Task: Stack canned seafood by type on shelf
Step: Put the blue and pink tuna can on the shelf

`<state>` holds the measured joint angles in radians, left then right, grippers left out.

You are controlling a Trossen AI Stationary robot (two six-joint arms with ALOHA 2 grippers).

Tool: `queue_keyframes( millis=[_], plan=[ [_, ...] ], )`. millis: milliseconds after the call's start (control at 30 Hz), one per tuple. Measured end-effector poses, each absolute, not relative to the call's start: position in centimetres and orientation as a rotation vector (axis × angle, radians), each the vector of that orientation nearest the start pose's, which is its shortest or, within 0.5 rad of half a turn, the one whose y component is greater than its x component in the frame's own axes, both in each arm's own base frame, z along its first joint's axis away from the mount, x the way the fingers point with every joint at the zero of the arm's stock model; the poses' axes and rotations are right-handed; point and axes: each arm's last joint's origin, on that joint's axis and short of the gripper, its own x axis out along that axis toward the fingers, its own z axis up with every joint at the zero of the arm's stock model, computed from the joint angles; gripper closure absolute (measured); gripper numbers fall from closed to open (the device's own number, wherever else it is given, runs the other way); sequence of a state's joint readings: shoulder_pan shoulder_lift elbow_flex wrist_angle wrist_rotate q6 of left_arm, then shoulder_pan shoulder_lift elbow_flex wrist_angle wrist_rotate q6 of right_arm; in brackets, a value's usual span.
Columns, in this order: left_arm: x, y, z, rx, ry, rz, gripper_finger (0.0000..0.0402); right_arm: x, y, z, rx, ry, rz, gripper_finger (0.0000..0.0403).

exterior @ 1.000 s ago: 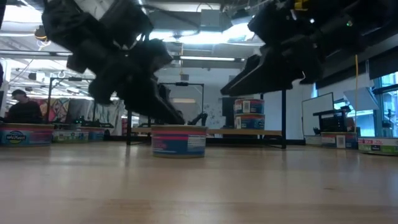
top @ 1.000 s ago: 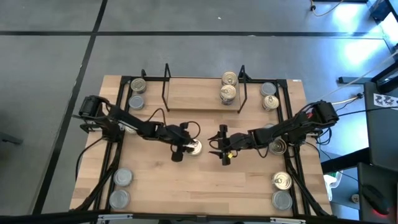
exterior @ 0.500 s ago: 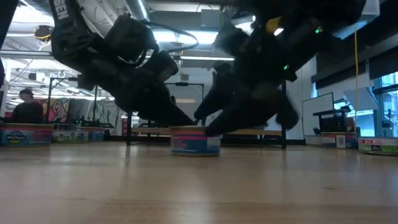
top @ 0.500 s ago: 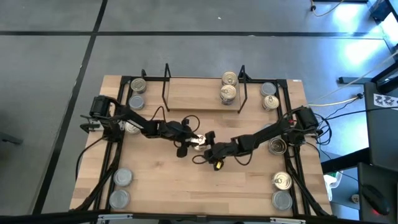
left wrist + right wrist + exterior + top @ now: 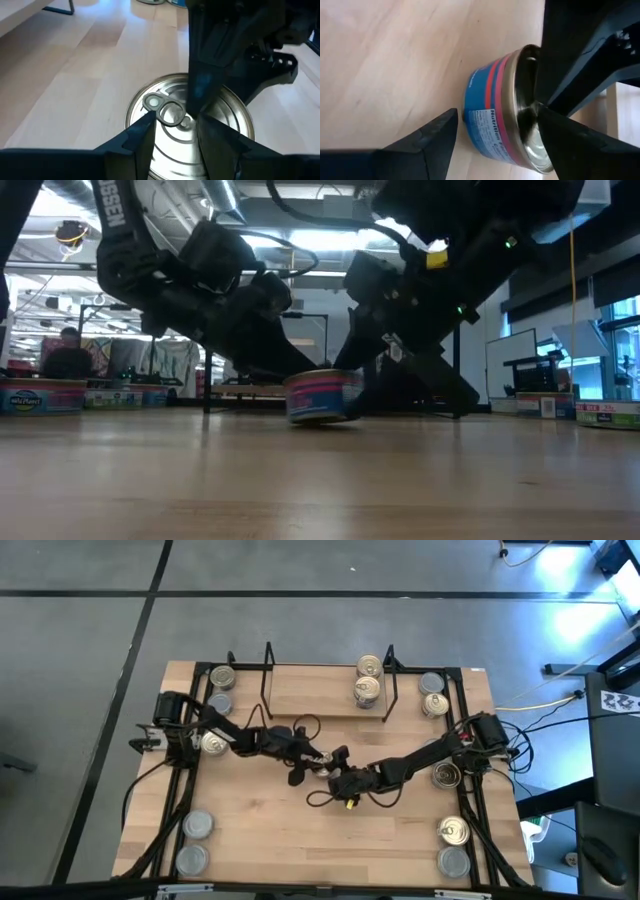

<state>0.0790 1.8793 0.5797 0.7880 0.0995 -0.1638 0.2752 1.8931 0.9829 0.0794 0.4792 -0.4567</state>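
A canned-seafood tin with a blue and red label and a pull-tab top sits tilted at mid-table, its left lower edge on the wood. My left gripper reaches it from the left, its fingers a little apart over the top. My right gripper comes from the right, open, with one finger over the top and one beside the wall. The shelf stands at the far edge, with two tins at its right end. My left gripper lays both fingertips on the tin's top, near its middle, slanting down from the table's left. The pull tab lies between the tips. My right gripper has one finger on the middle of the tin's top, slanting down from the right. Its other finger stands by the label wall; I cannot tell whether it touches.
Loose tins lie around the edges: far left, left, near left, far right, right, near right. Black frame rails run along both sides. A person shows beyond the table.
My left gripper has gone down and toward the table's right and far edges, sliding the tin along with it. My right gripper has come down and leftward to the tin and has rolled. The tin, flat before, now tips up on its right side.
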Motion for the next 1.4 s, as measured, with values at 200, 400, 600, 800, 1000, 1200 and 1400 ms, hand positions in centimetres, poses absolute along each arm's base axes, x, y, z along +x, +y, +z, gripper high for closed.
queue_keyframes(
  millis=[200,400,600,800,1000,1200,1400],
  plan=[
    [30.7,2.7,8.8,-0.256,0.508,0.027,0.0257,35.4,8.6,12.7,-0.768,0.821,-0.012,0.0135],
    [30.7,2.7,8.8,-0.265,0.500,0.033,0.0257,35.7,8.5,11.4,-0.896,0.847,-0.093,0.0135],
    [30.6,2.8,8.8,-0.280,0.499,0.041,0.0257,36.3,8.4,10.3,-0.995,0.837,-0.159,0.0136],
    [30.6,2.8,8.8,-0.289,0.499,0.036,0.0257,36.3,8.2,10.1,-1.000,0.844,-0.162,0.0198],
    [30.6,2.8,8.9,-0.300,0.498,0.034,0.0257,36.2,8.6,10.3,-1.003,0.835,-0.161,0.0212],
    [30.4,2.5,10.2,-0.301,0.496,-0.001,0.0257,35.3,10.6,11.9,-0.995,0.785,-0.120,0.0212],
    [29.4,2.4,12.8,-0.223,0.530,0.029,0.0257,34.0,11.9,15.0,-0.939,0.740,-0.110,0.0212]
  ],
)
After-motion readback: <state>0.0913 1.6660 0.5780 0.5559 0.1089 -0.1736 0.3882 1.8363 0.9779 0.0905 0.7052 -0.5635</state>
